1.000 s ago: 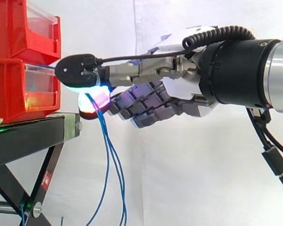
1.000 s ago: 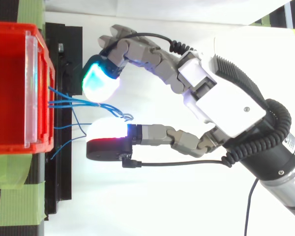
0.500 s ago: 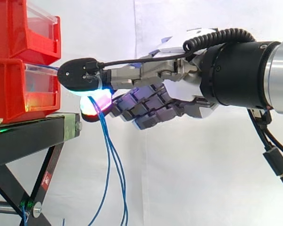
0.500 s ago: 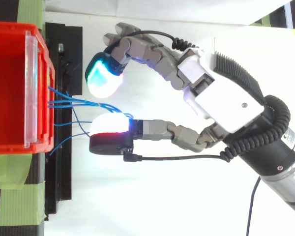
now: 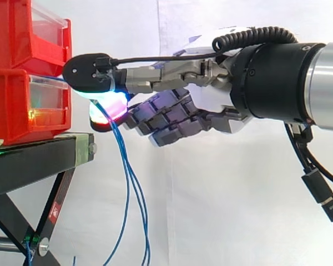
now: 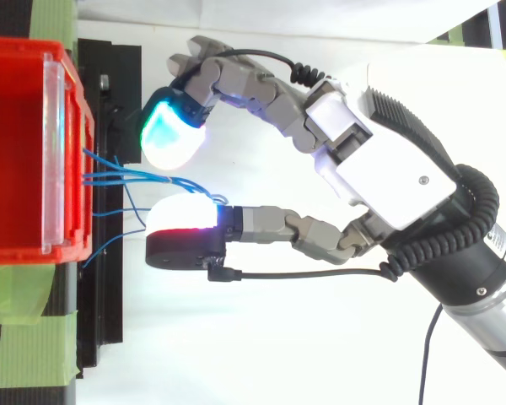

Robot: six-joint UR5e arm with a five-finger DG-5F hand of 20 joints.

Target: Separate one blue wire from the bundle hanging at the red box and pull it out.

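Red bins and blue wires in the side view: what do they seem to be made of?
Red bins: probably moulded plastic, glossy, with even colour and a clear front panel. Blue wires: seemingly thin wire in smooth plastic insulation; they hang in soft curves. Their core cannot be seen.

At the side view's lower left stands a black metal stand (image 5: 33, 160) on slanted legs. A red plastic bin (image 5: 11, 111) with a clear front panel rests directly on its top.
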